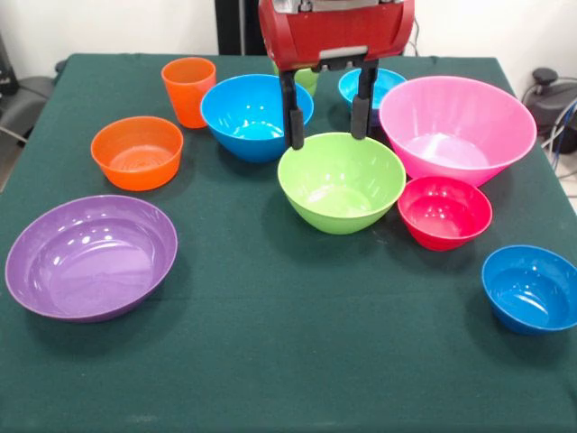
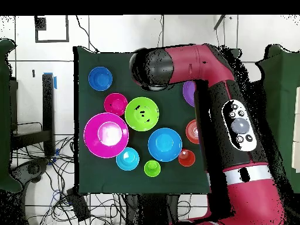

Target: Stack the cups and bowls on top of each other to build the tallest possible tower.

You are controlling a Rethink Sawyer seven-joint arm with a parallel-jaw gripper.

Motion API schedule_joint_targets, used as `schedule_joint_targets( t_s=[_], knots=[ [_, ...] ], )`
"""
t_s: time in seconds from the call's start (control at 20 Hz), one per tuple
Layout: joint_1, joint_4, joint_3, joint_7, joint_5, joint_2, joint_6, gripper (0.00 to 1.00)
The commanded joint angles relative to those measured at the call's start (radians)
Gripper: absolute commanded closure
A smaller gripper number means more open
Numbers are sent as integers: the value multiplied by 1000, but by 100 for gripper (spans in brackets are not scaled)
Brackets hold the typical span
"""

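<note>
My gripper (image 1: 329,113) hangs open and empty, its two black fingers (image 1: 295,115) well above the far rim of the large lime green bowl (image 1: 341,180) (image 2: 141,113). Beside it stand the large blue bowl (image 1: 255,115) (image 2: 164,144) and the huge pink bowl (image 1: 455,126) (image 2: 106,135). The orange cup (image 1: 188,90), orange bowl (image 1: 137,152) and purple bowl (image 1: 90,255) are at the left. The small red bowl (image 1: 444,212) and a small blue bowl (image 1: 532,289) are at the right. A second small blue bowl (image 1: 374,83) and the light green cup (image 1: 307,79) (image 2: 152,168) are partly hidden behind the gripper.
All the bowls and cups stand apart, upright, on the dark green tablecloth (image 1: 288,361); nothing is stacked. In the overhead view the red arm (image 2: 234,123) covers part of the purple bowl (image 2: 188,92) and the orange bowl (image 2: 192,131).
</note>
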Motion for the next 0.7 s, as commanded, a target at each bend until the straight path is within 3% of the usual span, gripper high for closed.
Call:
schedule_joint_targets(
  t_s=[0.05,0.45,0.7],
  knots=[
    [2,106,-63,19,-40,58,-72,0],
    [8,81,-69,-2,-30,71,-63,0],
    [-7,139,-79,36,-27,51,-110,0]
  ],
)
